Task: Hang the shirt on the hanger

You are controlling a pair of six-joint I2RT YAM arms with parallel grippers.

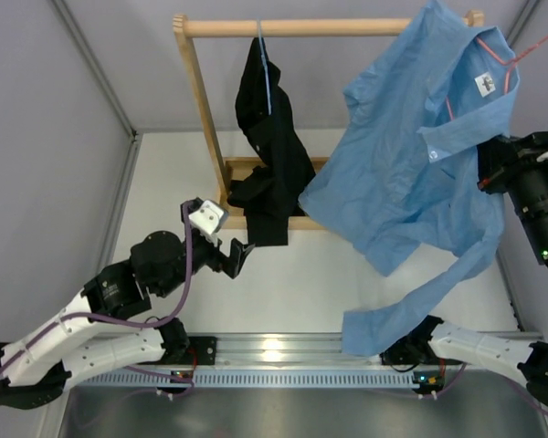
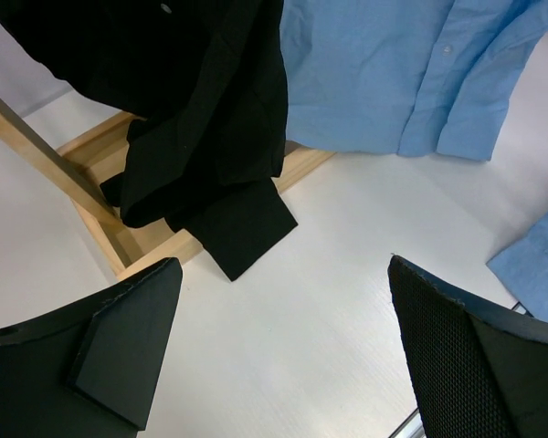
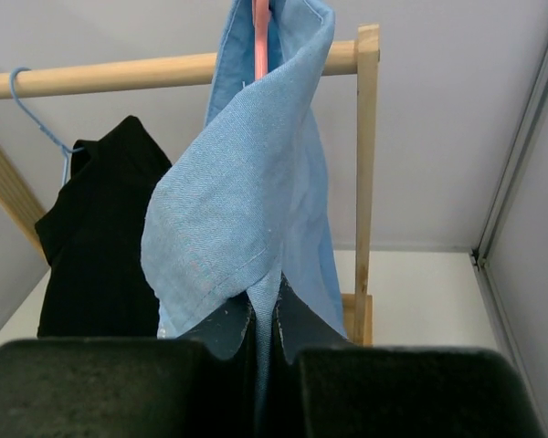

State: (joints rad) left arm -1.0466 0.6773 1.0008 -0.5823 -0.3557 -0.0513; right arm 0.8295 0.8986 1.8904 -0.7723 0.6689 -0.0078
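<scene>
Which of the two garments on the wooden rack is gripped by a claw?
The light blue button-up shirt: the right claw is shut on its fabric. The black garment hangs free on a pale blue wire hanger.

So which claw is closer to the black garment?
Left. The left gripper hangs open beside the black garment, near its lower hem and not touching it. The right gripper is far off on its other side, shut on the blue shirt.

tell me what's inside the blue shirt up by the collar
A thin pink hanger shows at the open collar of the shirt, its top sticking out. The rest of the wire is covered by fabric.
</scene>
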